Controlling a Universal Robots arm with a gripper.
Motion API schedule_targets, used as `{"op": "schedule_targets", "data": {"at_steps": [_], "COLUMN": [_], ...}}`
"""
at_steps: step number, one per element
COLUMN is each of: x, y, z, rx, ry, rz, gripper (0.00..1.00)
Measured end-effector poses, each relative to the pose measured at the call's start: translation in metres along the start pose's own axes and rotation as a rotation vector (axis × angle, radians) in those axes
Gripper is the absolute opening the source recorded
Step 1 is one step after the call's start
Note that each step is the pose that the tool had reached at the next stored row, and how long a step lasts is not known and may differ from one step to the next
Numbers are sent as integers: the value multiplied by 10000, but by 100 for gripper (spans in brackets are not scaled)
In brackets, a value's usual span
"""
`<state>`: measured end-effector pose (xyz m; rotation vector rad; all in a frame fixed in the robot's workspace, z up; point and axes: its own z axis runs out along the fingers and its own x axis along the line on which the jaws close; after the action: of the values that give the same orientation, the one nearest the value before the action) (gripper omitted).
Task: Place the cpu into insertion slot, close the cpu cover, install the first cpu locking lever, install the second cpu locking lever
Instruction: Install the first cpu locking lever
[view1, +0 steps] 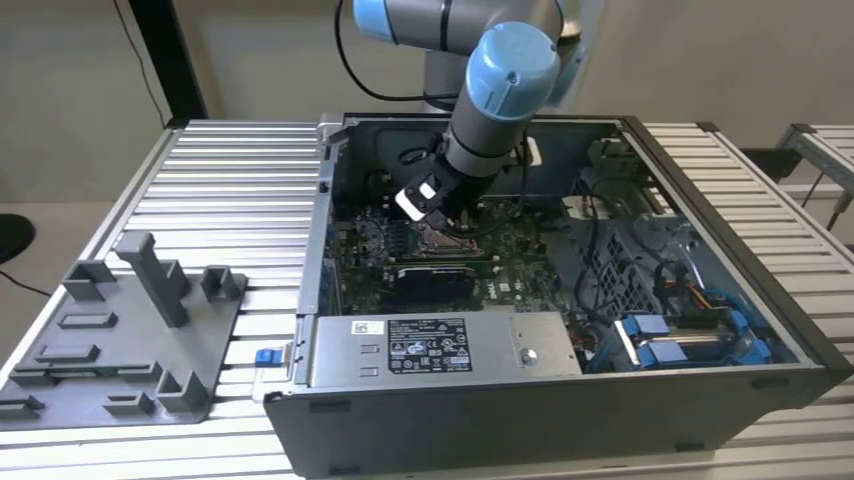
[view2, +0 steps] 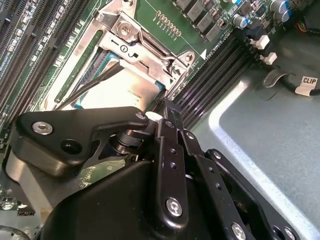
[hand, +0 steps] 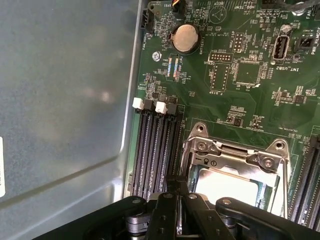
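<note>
The cpu (view2: 134, 86) lies silver face up in the insertion slot (view1: 447, 238), and also shows as a pale square (hand: 226, 184) in the first wrist view. The cpu cover (view2: 150, 54), a silvery frame (hand: 235, 156), lies down over it. A thin dark lever rod (view2: 90, 86) slants across the socket. My gripper (view2: 166, 106) hangs low at the socket's edge beside the memory slots, its fingers together with nothing seen between them. The first wrist view has its tip (hand: 178, 181) at the frame's corner. In the exterior view the gripper (view1: 445, 222) sits just above the socket.
Black memory slots (hand: 155, 145) run next to the socket. The open computer case (view1: 747, 300) walls in the board. A power supply (view1: 441, 345) lies at the front, blue drive brackets (view1: 667, 340) toward the exterior view's right. A grey fixture tray (view1: 120, 340) stands on the slatted table.
</note>
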<state>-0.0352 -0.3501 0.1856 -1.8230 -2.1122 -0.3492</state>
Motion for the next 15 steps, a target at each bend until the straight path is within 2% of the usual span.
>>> {"op": "schedule_targets", "data": {"at_steps": [8,12,15], "x": [13,30,51], "y": [4,10,10], "z": [5,14,-29], "rx": [4,-1,-9], "ry": [-9,14,27], "rz": [2,-3,-4], "gripper": [0,0,0]}}
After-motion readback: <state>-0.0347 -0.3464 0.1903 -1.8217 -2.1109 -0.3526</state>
